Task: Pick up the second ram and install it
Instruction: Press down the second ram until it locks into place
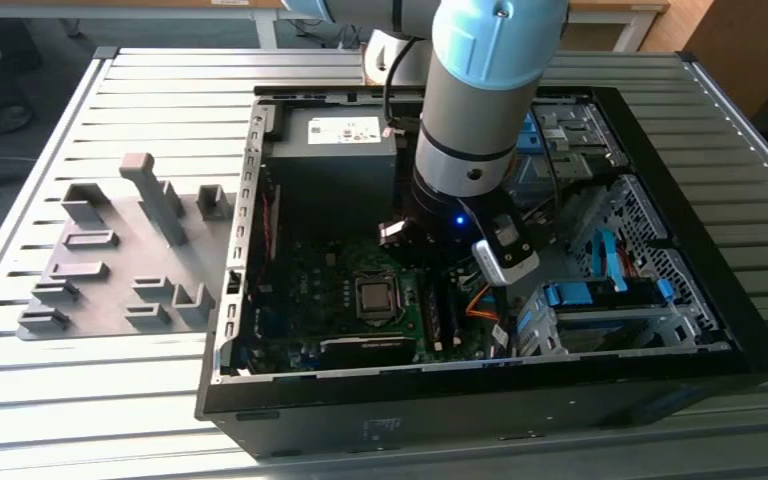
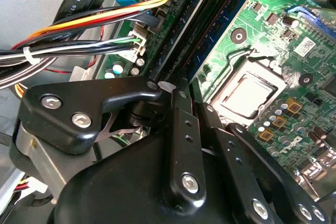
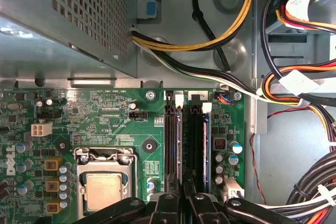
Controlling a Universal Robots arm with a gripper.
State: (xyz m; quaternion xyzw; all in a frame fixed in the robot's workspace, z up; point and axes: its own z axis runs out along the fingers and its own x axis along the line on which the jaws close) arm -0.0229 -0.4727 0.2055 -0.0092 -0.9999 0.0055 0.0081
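Holder blocks [image 1: 117, 260]: grey, on the slatted desk [image 1: 157, 100] at the exterior view's left, well apart from the arm.
PC case [image 1: 491, 400]: open, lying on the desk, motherboard facing up.
Power supply [image 1: 331, 150]: grey box at the far end of the case, beside the arm [image 1: 484, 100].
CPU socket [image 3: 105, 187]: bare metal lid, just beside the memory rails and clear of the tool.
Gripper [image 3: 182, 203]: low inside the case, directly over the middle of the slot rails [image 3: 172, 145].
Fingers: shut; whether they are pinching anything cannot be told (the tips are hidden behind the tool's own links).
Second ram: cannot be told apart from the dark rails under the gripper; judged to be at the rails, held or part-seated.
End latches [image 3: 179, 99]: white tabs at the far end of the rails; their position is unclear.
Cables [image 3: 294, 85]: bundled orange, yellow and black leads to the exterior view's right, near the rails but not across them.
Workmanship note: in my judgement the strip should stay square to its rail, be pressed straight down with even load along its length, and the wrist kept off the cables.
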